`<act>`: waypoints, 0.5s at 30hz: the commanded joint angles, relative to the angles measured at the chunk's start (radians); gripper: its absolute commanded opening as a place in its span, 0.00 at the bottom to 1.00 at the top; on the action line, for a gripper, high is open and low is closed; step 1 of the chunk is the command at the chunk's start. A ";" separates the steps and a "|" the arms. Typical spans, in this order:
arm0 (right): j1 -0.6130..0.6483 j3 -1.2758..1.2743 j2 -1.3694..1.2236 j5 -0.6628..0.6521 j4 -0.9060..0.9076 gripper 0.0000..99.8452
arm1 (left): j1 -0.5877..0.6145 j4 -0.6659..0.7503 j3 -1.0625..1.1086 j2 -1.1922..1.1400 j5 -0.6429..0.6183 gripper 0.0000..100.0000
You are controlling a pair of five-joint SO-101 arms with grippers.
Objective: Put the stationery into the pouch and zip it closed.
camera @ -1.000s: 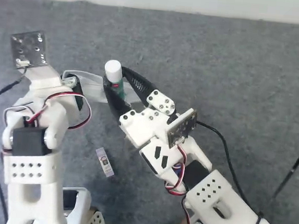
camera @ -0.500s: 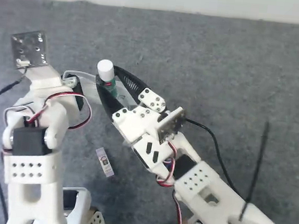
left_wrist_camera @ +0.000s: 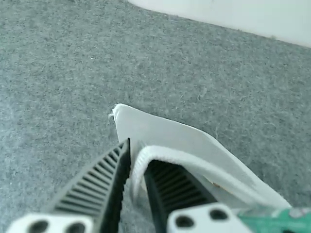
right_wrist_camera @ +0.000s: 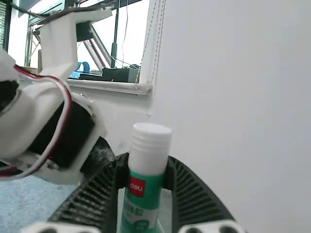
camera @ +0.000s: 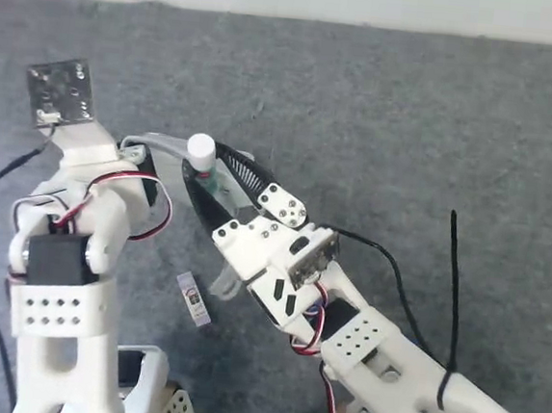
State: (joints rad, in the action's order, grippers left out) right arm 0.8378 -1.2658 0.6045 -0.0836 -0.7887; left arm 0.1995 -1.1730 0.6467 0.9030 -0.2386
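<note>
In the high view, the right gripper (camera: pixel 211 177) gripped an upright glue stick (camera: pixel 201 152) close to the white pouch (camera: pixel 156 144). A small stationery piece (camera: pixel 193 299) lay on the grey carpet (camera: pixel 410 112). In the left wrist view, the left gripper (left_wrist_camera: pixel 137 155) pinched the pouch's rim between narrow fingers. In the right wrist view, the glue stick stood clamped between both fingers.

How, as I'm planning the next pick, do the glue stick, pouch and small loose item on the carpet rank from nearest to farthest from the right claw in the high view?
1. The glue stick: clamped in the right claw itself.
2. The pouch: just beside the claw, on the left arm's side.
3. The small loose item: on the carpet, back between the two arms.
</note>
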 commanded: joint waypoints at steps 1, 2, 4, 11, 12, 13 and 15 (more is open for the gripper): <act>0.005 -0.040 -0.018 -0.130 0.004 0.01 | 0.009 0.037 -0.027 0.002 -0.014 0.01; 0.019 -0.052 -0.018 -0.176 0.002 0.01 | 0.009 0.037 -0.027 0.002 -0.014 0.01; 0.045 -0.075 -0.018 -0.253 -0.001 0.01 | 0.009 0.037 -0.027 0.002 -0.014 0.01; 0.058 -0.087 -0.018 -0.307 0.005 0.01 | 0.026 0.037 -0.027 0.002 -0.014 0.01; 0.056 -0.087 -0.018 -0.307 0.005 0.01 | 0.031 0.037 -0.027 0.002 -0.014 0.01; 0.054 -0.087 -0.018 -0.307 0.005 0.01 | 0.035 0.037 -0.027 0.002 -0.014 0.01; 0.051 -0.086 -0.018 -0.307 0.005 0.01 | 0.040 0.037 -0.027 0.002 -0.014 0.01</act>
State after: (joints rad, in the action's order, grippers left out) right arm 0.8915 -1.3548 0.5831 -0.3721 -0.7841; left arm 0.2240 -1.1730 0.6467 0.9030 -0.2386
